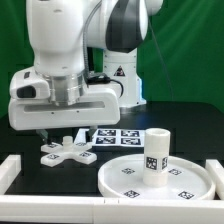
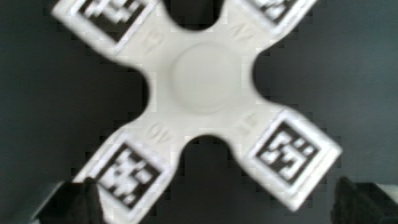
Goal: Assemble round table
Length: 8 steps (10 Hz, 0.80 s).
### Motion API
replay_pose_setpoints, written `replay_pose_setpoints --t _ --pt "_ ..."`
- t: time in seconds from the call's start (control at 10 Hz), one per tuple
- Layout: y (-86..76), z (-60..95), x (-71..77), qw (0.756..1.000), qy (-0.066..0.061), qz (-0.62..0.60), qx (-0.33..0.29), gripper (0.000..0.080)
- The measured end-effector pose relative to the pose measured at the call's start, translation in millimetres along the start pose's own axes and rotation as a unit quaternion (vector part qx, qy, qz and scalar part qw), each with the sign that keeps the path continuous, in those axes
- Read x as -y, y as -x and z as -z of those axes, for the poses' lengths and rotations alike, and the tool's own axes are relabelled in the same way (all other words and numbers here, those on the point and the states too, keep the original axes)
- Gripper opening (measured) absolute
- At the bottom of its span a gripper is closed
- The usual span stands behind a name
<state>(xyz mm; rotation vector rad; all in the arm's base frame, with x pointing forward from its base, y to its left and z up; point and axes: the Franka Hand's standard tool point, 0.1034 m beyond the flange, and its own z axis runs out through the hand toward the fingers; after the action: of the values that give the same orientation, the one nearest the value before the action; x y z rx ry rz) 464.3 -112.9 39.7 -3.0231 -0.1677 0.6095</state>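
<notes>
The cross-shaped base (image 1: 68,152) lies flat on the black table at the exterior view's left, tags on its arms. It fills the wrist view (image 2: 205,80). My gripper (image 1: 62,135) hangs just above it, open and empty. In the wrist view the gripper (image 2: 214,205) has its dark fingertips (image 2: 64,205) at the frame's edge, beyond two of the base's arms and not touching them. The large round disc (image 1: 125,180) lies flat at the exterior view's front right. The short thick leg (image 1: 156,152) stands upright on it.
The marker board (image 1: 112,134) lies behind the base and the disc. A white border rim (image 1: 60,205) runs along the table's front and turns up the exterior view's left side. The arm's white base stands at the back.
</notes>
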Motion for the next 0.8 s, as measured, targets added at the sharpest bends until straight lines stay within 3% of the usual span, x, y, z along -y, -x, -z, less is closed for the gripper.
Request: replay_pose_setpoints --t 0.1,0.3,0.4,0.6,0.7,0.8 --pt "3.5 -0.8 3.0 1.000 -0.016 -0.005 0.010 0.0648" --pt "4.3 -2.7 6.5 0.996 -0.030 0.000 0.084 0.0648" --pt "5.3 -2.0 -3.8 0.993 -0.033 0.003 0.115 0.0648" --pt "7.9 0.8 -27.6 0.981 -0.016 0.002 0.193 0.0648" --pt "3.6 3.0 -31.7 0.973 -0.001 -0.006 0.232 0.0648" --pt "4.8 -5.5 -26.2 0.965 -0.002 -0.021 0.261 0.0648"
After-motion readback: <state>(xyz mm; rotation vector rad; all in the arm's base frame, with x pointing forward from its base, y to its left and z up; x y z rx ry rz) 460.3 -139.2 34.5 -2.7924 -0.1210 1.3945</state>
